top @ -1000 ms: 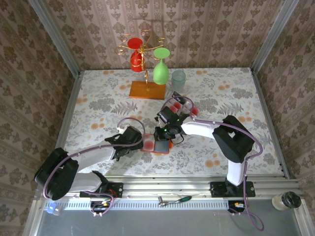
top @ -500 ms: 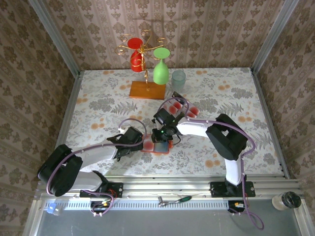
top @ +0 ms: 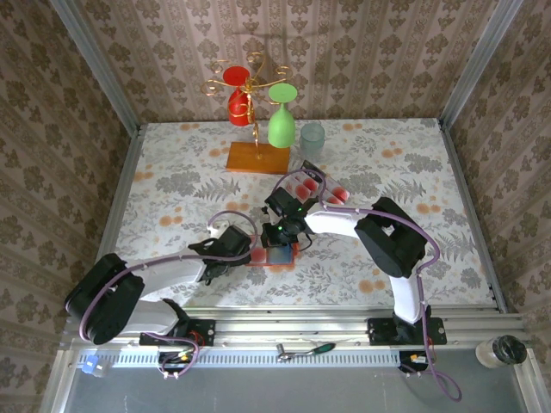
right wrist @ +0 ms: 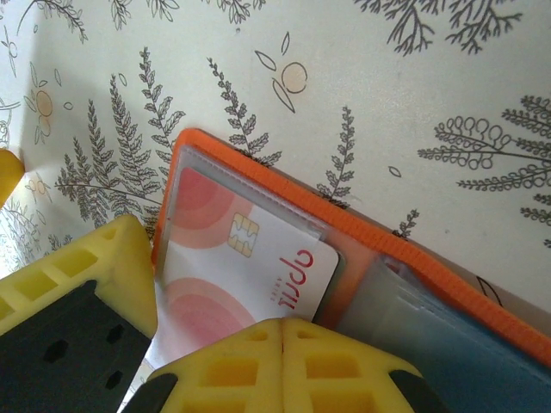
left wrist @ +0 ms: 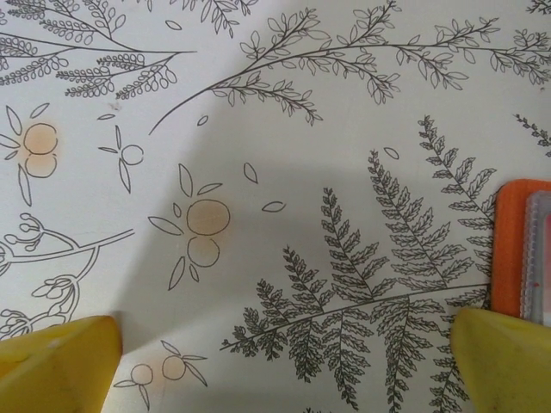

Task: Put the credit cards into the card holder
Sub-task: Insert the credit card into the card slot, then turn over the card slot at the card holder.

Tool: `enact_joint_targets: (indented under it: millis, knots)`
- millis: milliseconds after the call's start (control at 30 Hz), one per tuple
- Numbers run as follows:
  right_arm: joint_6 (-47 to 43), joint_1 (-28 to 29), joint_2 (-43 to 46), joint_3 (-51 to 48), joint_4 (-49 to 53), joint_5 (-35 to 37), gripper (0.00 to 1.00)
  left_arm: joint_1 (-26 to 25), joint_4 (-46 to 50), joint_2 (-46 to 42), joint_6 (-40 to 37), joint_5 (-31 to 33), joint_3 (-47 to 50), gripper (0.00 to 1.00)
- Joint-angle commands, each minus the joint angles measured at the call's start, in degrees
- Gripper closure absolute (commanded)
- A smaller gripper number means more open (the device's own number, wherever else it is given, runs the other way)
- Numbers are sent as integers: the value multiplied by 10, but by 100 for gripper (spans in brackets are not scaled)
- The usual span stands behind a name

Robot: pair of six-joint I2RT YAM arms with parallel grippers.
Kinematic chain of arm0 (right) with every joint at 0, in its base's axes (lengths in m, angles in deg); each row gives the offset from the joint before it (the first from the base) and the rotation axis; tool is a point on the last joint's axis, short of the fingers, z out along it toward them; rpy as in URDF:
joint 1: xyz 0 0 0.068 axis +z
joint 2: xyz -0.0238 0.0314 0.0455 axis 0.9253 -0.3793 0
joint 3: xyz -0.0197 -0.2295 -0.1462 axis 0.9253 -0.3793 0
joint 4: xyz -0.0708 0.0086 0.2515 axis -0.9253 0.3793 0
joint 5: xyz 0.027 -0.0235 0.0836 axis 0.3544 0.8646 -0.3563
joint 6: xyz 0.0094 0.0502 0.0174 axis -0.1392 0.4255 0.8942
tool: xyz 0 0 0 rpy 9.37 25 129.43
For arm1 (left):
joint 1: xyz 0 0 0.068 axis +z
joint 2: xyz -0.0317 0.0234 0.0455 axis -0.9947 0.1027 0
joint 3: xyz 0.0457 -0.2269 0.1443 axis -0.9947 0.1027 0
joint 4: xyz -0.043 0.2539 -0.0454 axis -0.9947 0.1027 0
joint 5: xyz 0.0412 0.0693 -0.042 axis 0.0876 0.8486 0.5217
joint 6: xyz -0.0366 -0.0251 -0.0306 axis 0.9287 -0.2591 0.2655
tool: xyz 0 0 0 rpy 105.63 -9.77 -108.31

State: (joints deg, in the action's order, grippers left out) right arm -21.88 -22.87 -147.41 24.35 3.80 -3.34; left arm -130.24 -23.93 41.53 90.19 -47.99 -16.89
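Note:
The orange-red card holder point(top: 277, 255) lies open on the tablecloth, and its edge also shows at the right of the left wrist view point(left wrist: 513, 249). In the right wrist view a credit card point(right wrist: 250, 258) with red blobs and a chip sits partly inside the clear sleeve of the card holder point(right wrist: 413, 258). My right gripper point(right wrist: 282, 344) is shut, its tips resting on the card's near edge; from above the right gripper point(top: 281, 234) hangs over the holder. My left gripper point(left wrist: 284, 357) is open just left of the holder point(top: 244, 251). More credit cards point(top: 336, 194) lie behind the right arm.
A glass rack on an orange wooden base point(top: 256, 157) stands at the back with a red glass point(top: 236, 99) and a green glass point(top: 281, 120). A clear tumbler point(top: 312, 138) is beside it. A finger point(right wrist: 77, 292) of the left gripper is close to the holder's left edge.
The right gripper has moved a little left and back over the holder. The left gripper has crept slightly down, toward the tablecloth.

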Motion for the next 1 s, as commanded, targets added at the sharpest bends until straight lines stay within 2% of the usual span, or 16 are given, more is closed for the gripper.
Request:
enact_joint_targets:
  millis: [0,100,267,500,767,967]
  knots:
    - [-6,2,7,8,18,-13,92,-6,6,-7,29,-36,20,0]
    - [-4,-2,34,-2,17,-11,89,4,27,-33,21,-30,13,0]
    - [-4,-13,83,-30,17,-3,78,28,65,-101,4,-23,4,0]
    - [-13,-31,129,-71,21,16,76,40,102,-165,-14,-21,-11,0]
    - [-34,-44,143,-86,38,35,76,36,81,-160,-12,-49,-30,0]
    - [-52,-51,144,-93,47,46,77,2,62,-112,-10,-43,-68,0]
